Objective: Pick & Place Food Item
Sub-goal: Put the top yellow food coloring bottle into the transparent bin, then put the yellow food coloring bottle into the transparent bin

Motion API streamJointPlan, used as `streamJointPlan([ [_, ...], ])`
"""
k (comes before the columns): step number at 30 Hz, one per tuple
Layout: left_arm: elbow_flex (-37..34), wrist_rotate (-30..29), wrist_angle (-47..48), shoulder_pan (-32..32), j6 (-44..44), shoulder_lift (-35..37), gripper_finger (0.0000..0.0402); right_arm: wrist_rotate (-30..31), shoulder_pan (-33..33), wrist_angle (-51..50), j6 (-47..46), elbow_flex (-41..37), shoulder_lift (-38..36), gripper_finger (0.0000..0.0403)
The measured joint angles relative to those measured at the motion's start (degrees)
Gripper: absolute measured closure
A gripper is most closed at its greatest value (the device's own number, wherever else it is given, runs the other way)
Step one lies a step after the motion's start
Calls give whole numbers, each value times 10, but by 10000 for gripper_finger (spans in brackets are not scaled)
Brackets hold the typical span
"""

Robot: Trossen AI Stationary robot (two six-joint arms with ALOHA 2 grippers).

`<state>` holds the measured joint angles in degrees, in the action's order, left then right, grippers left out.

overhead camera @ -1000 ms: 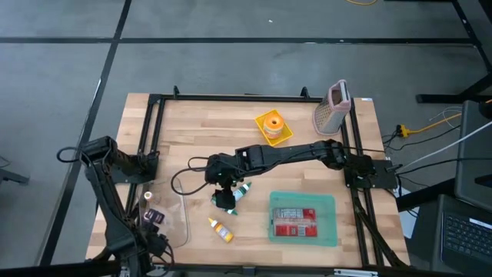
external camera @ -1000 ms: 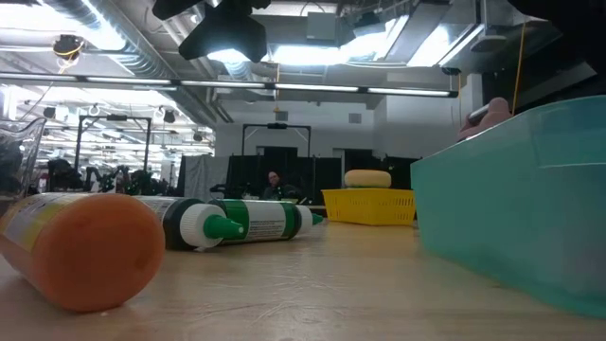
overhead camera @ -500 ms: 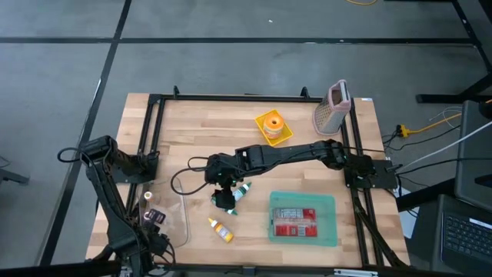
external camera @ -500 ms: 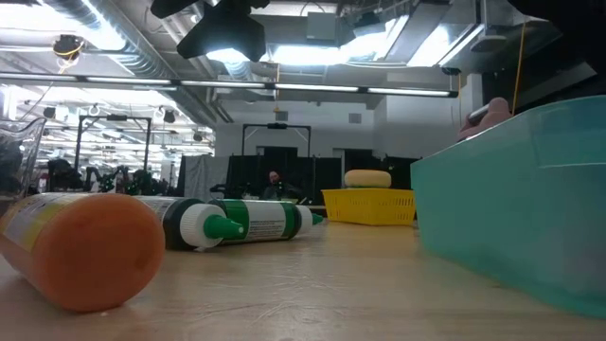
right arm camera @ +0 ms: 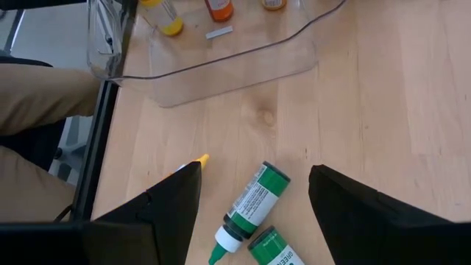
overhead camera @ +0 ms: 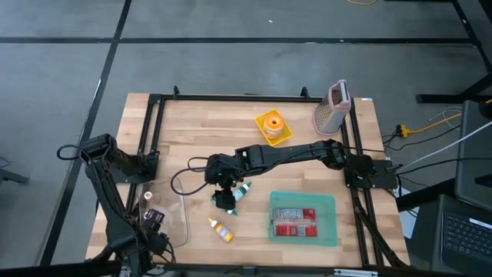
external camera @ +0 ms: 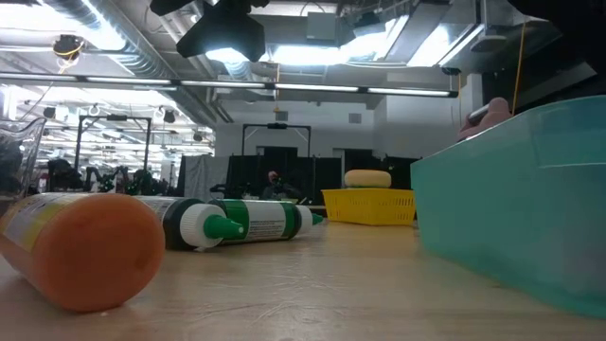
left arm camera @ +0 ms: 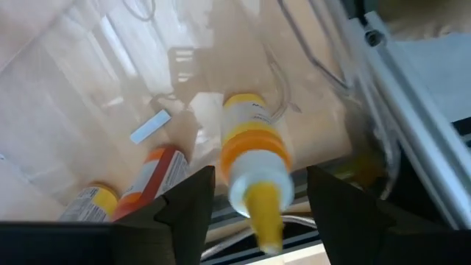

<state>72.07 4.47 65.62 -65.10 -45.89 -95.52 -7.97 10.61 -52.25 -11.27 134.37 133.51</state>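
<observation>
My left gripper (overhead camera: 151, 218) hangs open, pointing down over the clear container (overhead camera: 173, 219) at the table's near left corner. A bottle with a yellow nozzle and an orange band (left arm camera: 254, 165) shows between its fingers in the left wrist view, with a gap on either side. Other bottles (left arm camera: 151, 180) stand on the container's floor. My right gripper (overhead camera: 224, 198) stands open above two green bottles (right arm camera: 250, 202) lying on the table's middle. A yellow bottle (overhead camera: 221, 229) lies on its side near the front edge.
A teal bin (overhead camera: 330, 231) holding a red package (overhead camera: 296, 221) sits at the near right. At the back are a yellow basket (overhead camera: 283, 137) with an orange item and a grater (overhead camera: 332, 108). Tan cloth (right arm camera: 37, 96) shows beyond the table's edge.
</observation>
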Motion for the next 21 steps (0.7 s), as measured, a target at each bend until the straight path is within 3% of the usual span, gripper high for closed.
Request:
streamJointPlan([
  [13,74,-84,2,0,11,7,190,-5,0,0,2,0,0,156],
  [17,102,-167,16,0,33,7,193,-4,0,1,5,0,0,156],
  [21,120,-298,28,5,79,9,196,-1,0,30,15,0,0,156],
])
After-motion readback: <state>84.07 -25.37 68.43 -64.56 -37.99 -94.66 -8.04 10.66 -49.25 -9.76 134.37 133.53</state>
